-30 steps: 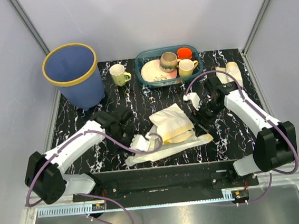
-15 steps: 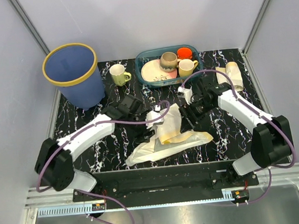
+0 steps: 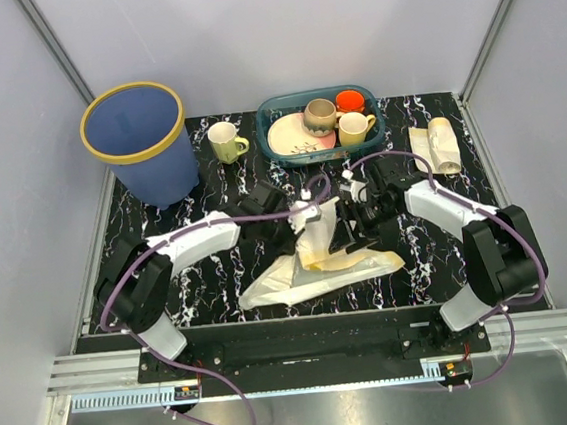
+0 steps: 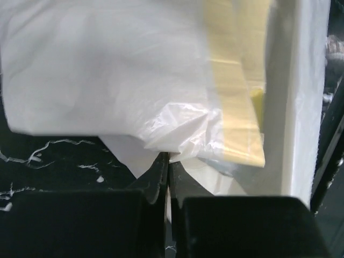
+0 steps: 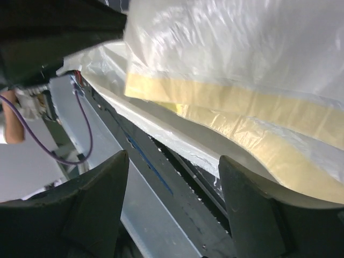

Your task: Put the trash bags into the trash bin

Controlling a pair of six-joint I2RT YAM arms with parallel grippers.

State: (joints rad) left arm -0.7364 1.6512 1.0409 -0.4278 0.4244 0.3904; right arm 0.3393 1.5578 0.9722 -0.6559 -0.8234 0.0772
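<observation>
The trash bin (image 3: 164, 174) is standing at the back-left corner of the bench (image 3: 211, 292), with no bag showing inside. The large sack (image 3: 314, 270) is lying near the front edge, with the left gripper (image 4: 167, 172) pinching its film and the right gripper (image 5: 172, 204) holding its jaws spread beside it. The small bundle (image 3: 436, 145) is lying near the back-right corner.

Black marble-look tabletop (image 3: 437, 243) with white veins. At the back there's a teal oval dish basket (image 3: 276, 156) holding a cream plate (image 3: 288, 134) lying flat, a taupe mug (image 3: 319, 117), a yellow mug (image 3: 355, 127) and a little orange cup (image 3: 350, 100) in the far corner. Just left of the basket, a pale yellow-green mug (image 3: 223, 141) stands upright by itself on the table.
</observation>
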